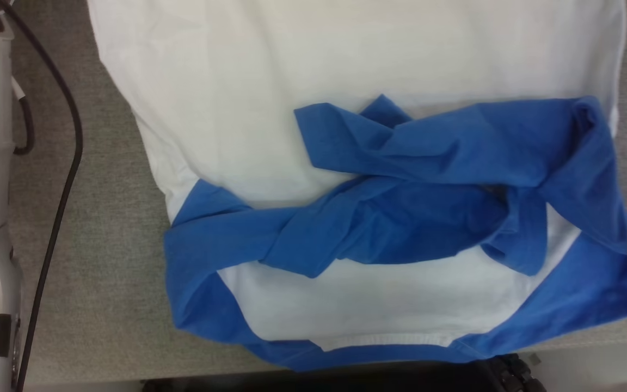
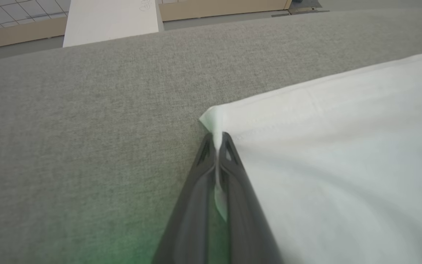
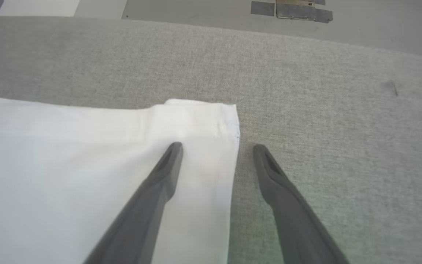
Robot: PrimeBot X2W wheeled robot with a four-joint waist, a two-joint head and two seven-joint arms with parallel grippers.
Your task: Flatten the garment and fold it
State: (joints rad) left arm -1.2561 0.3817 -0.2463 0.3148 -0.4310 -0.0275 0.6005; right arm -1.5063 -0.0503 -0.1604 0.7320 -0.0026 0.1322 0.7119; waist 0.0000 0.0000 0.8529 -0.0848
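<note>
Desk (image 1: 101,245) topped in grey woven cloth, near edge at the bottom of the head view; small dark fleck (image 3: 392,88) on the cloth, right wrist view; past the far edge, pale floor (image 3: 196,9) with flat grey metal plates (image 3: 299,11); left wrist view: white board (image 2: 110,18), tan strip (image 2: 225,8), tiled surface (image 2: 13,11) beyond the desk.

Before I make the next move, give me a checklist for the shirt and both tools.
1. Left tool shut on the garment's hem corner: ok.
2. Right tool gripping the other corner: not ok; open, fingers straddling the side edge.
3. Sleeves lying flat: not ok; crumpled, crossed over the white body.
4. Hem straight between the corners: cannot tell.
5. Cable apart from the garment: ok.
</note>
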